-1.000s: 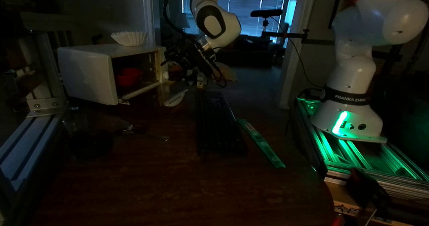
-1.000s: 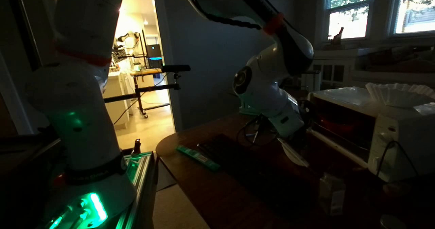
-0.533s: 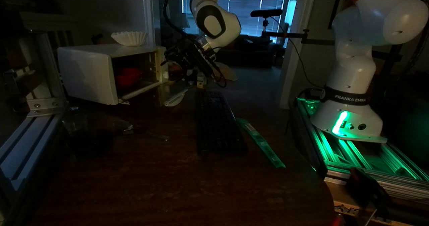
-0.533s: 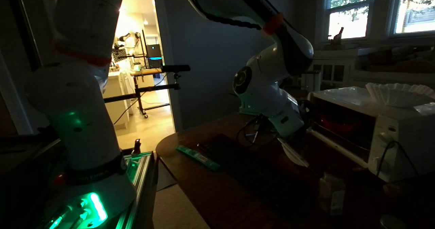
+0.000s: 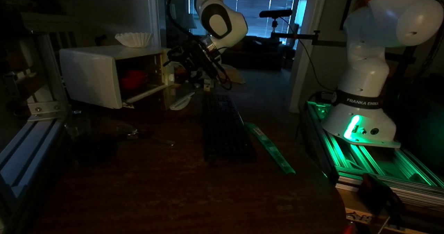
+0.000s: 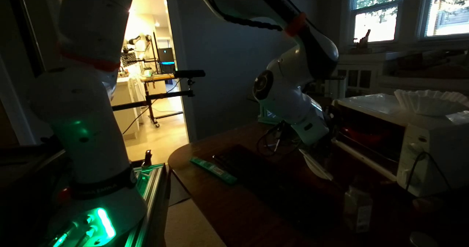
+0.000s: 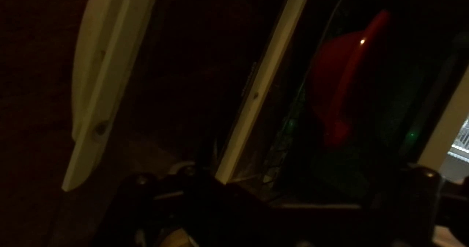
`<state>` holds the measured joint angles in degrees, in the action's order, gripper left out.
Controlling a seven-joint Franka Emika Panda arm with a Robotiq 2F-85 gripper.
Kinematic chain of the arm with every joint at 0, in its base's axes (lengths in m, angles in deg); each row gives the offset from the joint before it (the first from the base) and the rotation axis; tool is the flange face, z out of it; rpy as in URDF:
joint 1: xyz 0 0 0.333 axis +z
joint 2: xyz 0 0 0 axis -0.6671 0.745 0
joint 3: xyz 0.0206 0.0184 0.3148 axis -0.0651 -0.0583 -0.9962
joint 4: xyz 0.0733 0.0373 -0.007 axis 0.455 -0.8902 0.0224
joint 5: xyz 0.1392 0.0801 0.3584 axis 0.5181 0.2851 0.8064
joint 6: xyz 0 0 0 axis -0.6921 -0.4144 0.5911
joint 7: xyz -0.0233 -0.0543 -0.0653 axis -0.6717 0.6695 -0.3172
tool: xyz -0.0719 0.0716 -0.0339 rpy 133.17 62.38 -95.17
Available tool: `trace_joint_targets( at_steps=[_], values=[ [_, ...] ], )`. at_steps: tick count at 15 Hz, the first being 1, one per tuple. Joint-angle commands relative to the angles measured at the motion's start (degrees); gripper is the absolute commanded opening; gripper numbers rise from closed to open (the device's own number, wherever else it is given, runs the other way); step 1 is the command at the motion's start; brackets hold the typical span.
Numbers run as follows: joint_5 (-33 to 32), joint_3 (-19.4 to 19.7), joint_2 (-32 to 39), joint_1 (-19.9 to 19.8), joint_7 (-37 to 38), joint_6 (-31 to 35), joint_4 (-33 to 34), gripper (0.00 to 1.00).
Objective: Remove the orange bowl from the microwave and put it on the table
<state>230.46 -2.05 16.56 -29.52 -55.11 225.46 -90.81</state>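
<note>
The orange bowl [image 5: 131, 80], red in this light, sits inside the open microwave [image 5: 91, 76]. It also shows dimly in an exterior view [image 6: 366, 134] and in the wrist view [image 7: 340, 82], tilted there with the camera. The microwave's door [image 6: 316, 165] is swung down; its pale edge shows in the wrist view [image 7: 106, 85]. My gripper [image 5: 170, 58] is in front of the cavity, apart from the bowl, pointing toward it. In the wrist view its dark fingers [image 7: 307, 172] stand wide apart with nothing between them. The table [image 5: 180, 195] is dark brown.
A white fluted cup [image 5: 134, 39] stands on the microwave. A black keyboard [image 5: 229, 130] and a green packet [image 5: 270, 147] lie on the table. A clear jar [image 6: 358, 208] stands near the microwave. A spoon [image 5: 164, 142] lies on the table. The light is very dim.
In the last half second the arm and gripper have moved slightly toward the microwave. Before that they were still. The bowl and the microwave have not moved.
</note>
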Motion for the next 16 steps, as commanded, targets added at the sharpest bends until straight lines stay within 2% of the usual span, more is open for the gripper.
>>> trace_joint_targets(
  at_steps=[1, 6, 15, 16],
  values=[
    [0.0, -0.9, 1.9, -0.1, 1.6, -0.5, 1.8, 1.0],
    [0.0, -1.7, 3.6, -0.3, 2.2, -1.8, 2.8, 1.0],
    [-1.3, -2.4, 6.1, -2.0, 4.3, -8.3, 4.6, 1.0],
    [-0.7, -2.0, 4.8, -1.1, 2.9, -6.6, 3.8, 1.0]
  ],
)
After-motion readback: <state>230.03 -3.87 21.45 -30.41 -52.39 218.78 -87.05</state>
